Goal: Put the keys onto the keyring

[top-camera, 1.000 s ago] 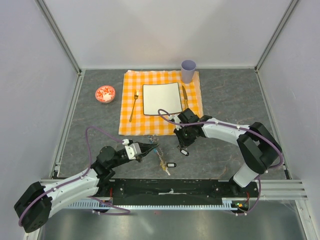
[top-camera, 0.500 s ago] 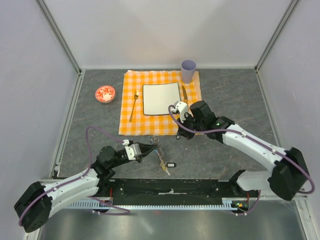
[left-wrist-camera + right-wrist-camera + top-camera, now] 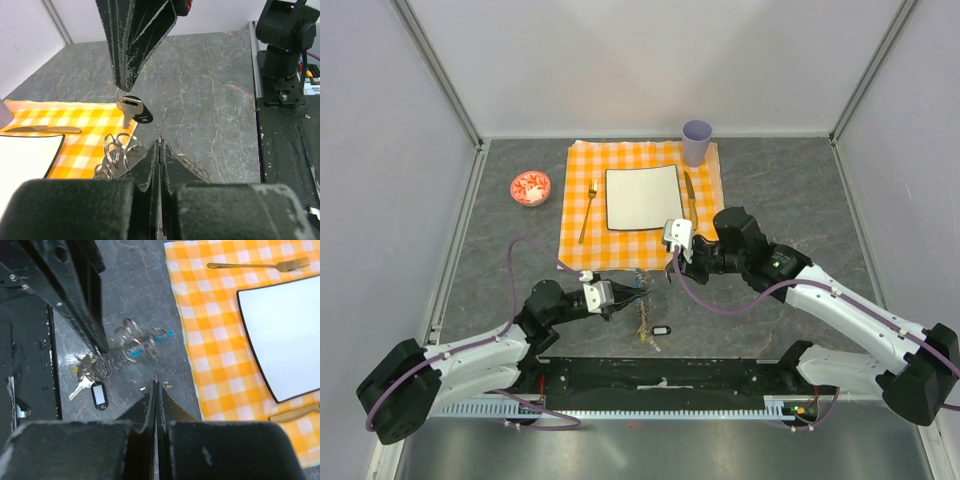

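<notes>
Right claw (image 3: pixel 125 89) pinches key (image 3: pixel 131 107) near keyring (image 3: pixel 132 337) in left claw (image 3: pixel 159 143) (placemat (image 3: pixel 200 315) beside).

No lettering, number or brand is showing legibly anywhere; the black key tag (image 3: pixel 99 395) is carrying an unreadable white insert.

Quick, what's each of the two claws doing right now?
Left gripper: closed, apparently pinching the keyring.
Right gripper: closed, holding a key.
</notes>
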Available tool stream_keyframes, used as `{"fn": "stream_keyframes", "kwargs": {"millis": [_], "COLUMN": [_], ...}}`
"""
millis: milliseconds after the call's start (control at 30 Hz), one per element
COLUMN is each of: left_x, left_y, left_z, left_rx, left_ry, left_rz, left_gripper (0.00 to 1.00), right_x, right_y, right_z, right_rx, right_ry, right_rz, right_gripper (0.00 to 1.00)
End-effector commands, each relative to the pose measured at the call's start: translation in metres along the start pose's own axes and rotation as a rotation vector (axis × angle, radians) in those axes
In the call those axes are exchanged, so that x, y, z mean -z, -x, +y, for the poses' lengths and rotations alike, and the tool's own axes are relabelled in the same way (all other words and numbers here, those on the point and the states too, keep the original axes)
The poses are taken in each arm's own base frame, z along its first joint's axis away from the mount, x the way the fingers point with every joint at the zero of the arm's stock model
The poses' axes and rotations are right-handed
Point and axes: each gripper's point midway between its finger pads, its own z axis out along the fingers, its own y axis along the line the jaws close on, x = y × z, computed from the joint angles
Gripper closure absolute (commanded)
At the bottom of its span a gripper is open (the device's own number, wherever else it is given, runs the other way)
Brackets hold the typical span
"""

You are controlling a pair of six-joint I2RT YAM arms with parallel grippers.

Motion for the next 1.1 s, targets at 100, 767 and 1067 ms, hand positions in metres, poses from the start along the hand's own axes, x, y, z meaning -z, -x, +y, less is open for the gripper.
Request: {"fn": "stream_keyframes", "kwargs": {"millis": [100, 767, 1067], "left_x": [-0.015, -0.013, -0.012], "left_y": [0.023, 0.028, 0.029], "left_z": [0.005, 0.011, 0.01], "left_rx": [-0.046, -0.04, -0.035], "left_ry": [-0.029, 0.012, 0.01], "left_rz": [-0.075, -0.088, -0.087], "left_gripper": [0.98, 0.98, 0.98], "right_x": [0.001, 0.0, -0.005], "right_y": [0.01, 0.013, 0.025], "right_z": [0.016, 0.037, 0.042], "right_rx": [0.106, 0.124, 0.141], "right_ry": [0.07, 0.18, 0.203], "right_rz": [-0.038, -0.021, -0.062], "right_gripper": [1.0, 1.0, 1.0]}}
